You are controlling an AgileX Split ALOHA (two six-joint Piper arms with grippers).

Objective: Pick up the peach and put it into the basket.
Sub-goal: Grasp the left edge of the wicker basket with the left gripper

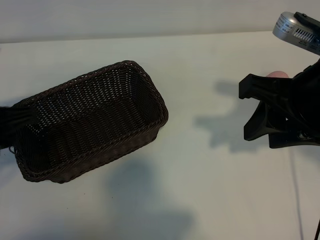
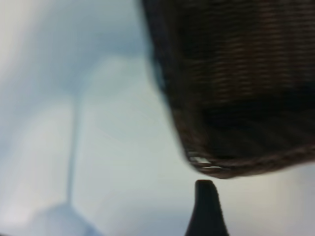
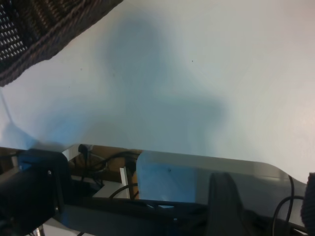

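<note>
The dark brown wicker basket point(image 1: 90, 75) lies at an angle on the left half of the white table, with nothing visible inside it. The peach point(image 1: 278, 74) shows only as a small pale pink curve behind the upper finger of my right gripper point(image 1: 245, 112). That gripper hovers at the right, open, and nothing shows between its fingers. In the right wrist view one finger point(image 3: 224, 196) and a corner of the basket point(image 3: 29, 34) show, but no peach. My left gripper point(image 1: 6, 125) sits at the basket's left end. The left wrist view shows one finger point(image 2: 205, 209) just off the basket point(image 2: 236, 73).
Bare white table point(image 1: 200, 190) stretches between the basket and the right arm. A silver camera housing point(image 1: 295, 27) sits on top of the right arm, and a thin cable point(image 1: 298, 200) hangs below it. The right wrist view shows the table edge point(image 3: 197, 158) with cables beyond it.
</note>
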